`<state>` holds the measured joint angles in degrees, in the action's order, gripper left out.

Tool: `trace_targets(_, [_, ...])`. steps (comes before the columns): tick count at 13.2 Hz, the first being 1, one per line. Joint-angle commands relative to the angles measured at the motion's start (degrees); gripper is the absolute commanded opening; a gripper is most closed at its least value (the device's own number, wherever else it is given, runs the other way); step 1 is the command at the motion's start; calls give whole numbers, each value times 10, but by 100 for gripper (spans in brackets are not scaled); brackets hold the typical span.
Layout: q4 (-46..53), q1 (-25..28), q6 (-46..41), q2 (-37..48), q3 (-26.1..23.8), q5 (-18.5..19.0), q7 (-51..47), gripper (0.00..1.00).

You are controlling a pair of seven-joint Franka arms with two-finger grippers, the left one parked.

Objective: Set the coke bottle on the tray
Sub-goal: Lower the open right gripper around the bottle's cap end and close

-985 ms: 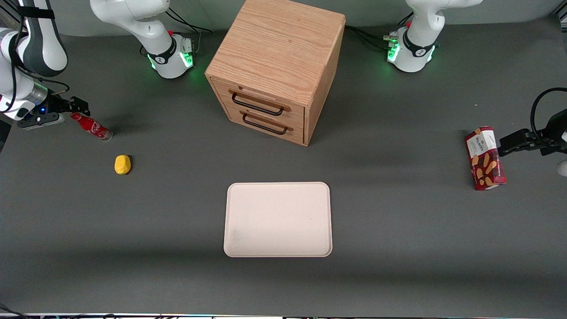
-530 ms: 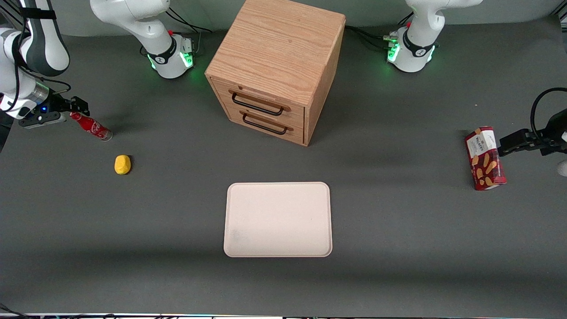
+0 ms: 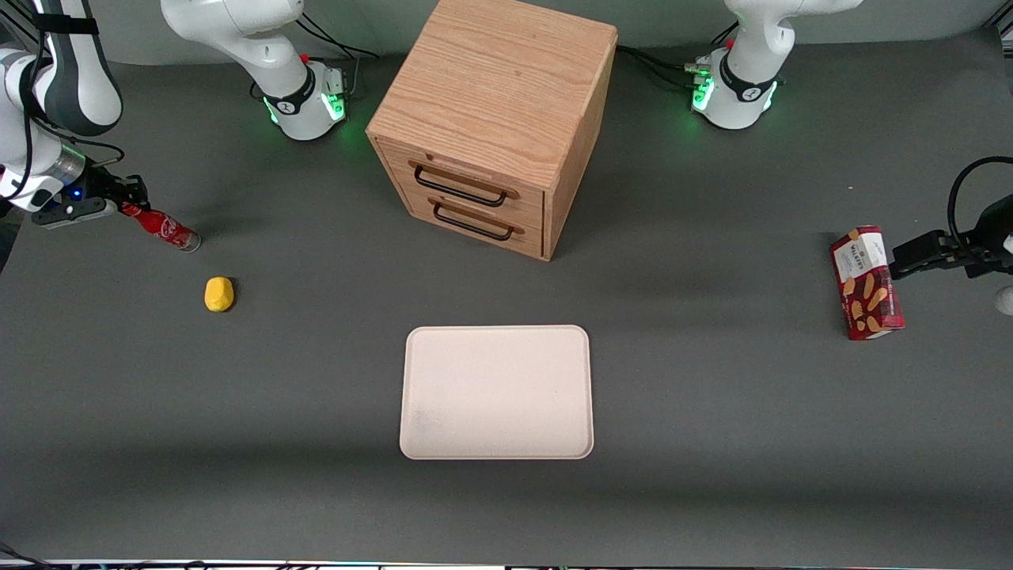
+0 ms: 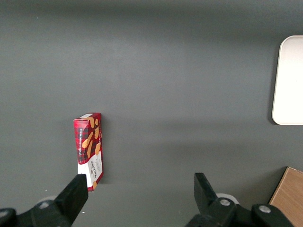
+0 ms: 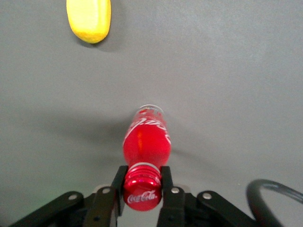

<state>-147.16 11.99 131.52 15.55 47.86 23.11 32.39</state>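
The coke bottle [image 3: 166, 229], small with a red cap and red label, leans on the grey table near the working arm's end. Its base rests on the table and its cap is raised. My right gripper [image 3: 129, 207] is at the cap end. In the right wrist view the gripper [image 5: 143, 174] is shut on the coke bottle [image 5: 147, 142], one finger on each side of the cap. The tray [image 3: 496, 392], pale cream and bare, lies flat mid-table, nearer the front camera than the wooden drawer cabinet [image 3: 491, 119]. The tray's edge also shows in the left wrist view [image 4: 289, 80].
A yellow lump [image 3: 218, 294] lies on the table close to the bottle, nearer the front camera; it also shows in the right wrist view [image 5: 89, 19]. A red biscuit box [image 3: 866, 283] lies toward the parked arm's end.
My gripper and the bottle's cap have shifted slightly toward the working arm's end. The bottle's base stays at about the same spot on the table.
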Motion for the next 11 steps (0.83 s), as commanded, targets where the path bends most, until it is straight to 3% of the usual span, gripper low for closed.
trace_targets(1, [-6,5,7,7,8,13,9,9])
trace_targets(2, [-6,6,7,7,8,13,9,0])
trace_targets(6, [20,8,-34,16,-3,11,4,0])
trace_targets(9, [101,13,-138,18,-80,1,-29,0])
trace_targets(11, [161,13,-208,12,-141,-42,-47,0])
